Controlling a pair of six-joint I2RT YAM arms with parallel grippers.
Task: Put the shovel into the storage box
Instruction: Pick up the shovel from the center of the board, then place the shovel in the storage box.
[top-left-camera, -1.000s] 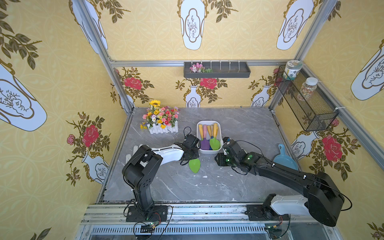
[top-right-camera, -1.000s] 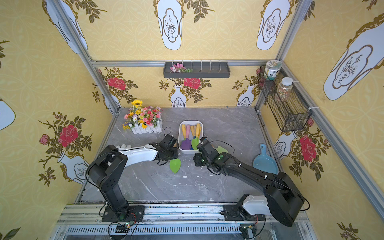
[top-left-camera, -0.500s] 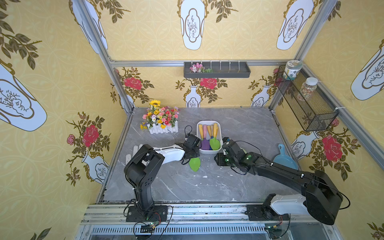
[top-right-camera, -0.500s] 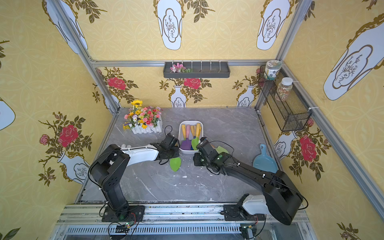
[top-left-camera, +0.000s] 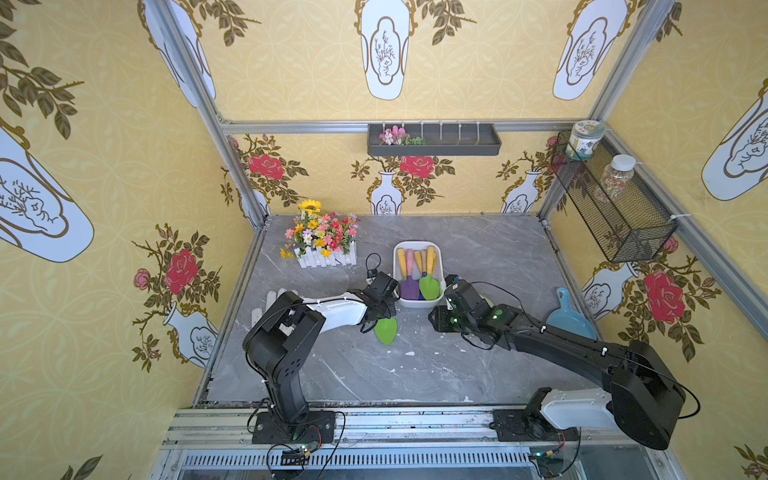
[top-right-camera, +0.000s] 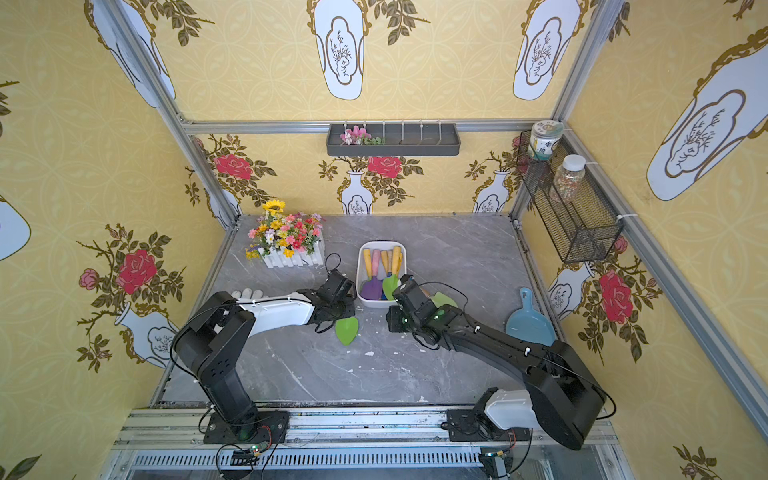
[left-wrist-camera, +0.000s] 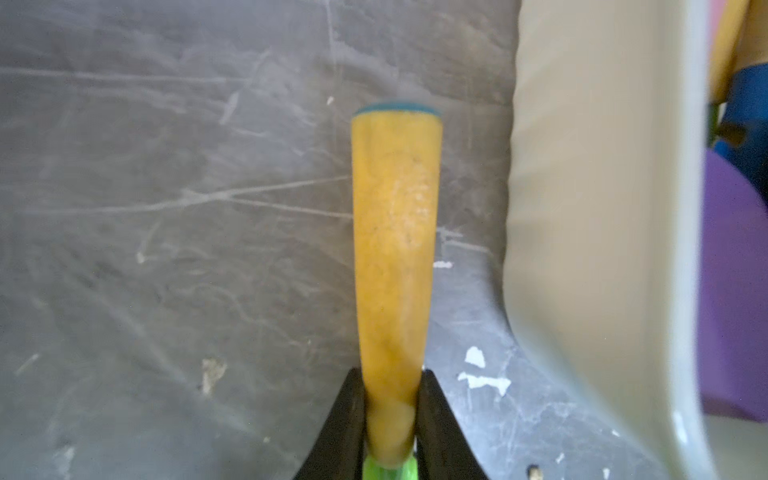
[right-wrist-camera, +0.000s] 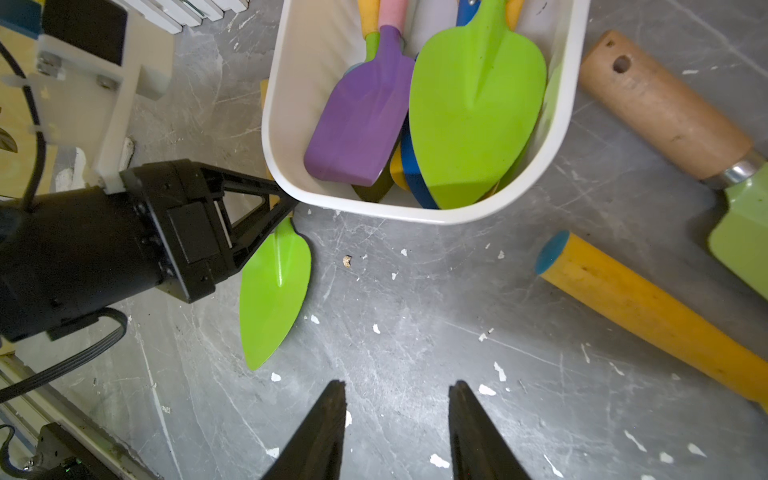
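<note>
The right gripper (right-wrist-camera: 398, 386) has two black tapered fingers spread apart, holding nothing, above the scratched grey marble-pattern tabletop (right-wrist-camera: 415, 316). The left gripper (left-wrist-camera: 390, 380) is clamped on the yellow handle of one shovel (right-wrist-camera: 274, 291) with a glossy green pointed blade. It lies outside the storage box (right-wrist-camera: 374, 212), just beside its wall. This white glossy tub holds several stored shovels (top-left-camera: 409, 286). The right wrist view shows two loose tools beside the box, mostly hidden in both top views: a wood-handled tool (right-wrist-camera: 665, 108) and a yellow-handled tool (right-wrist-camera: 644, 307).
</note>
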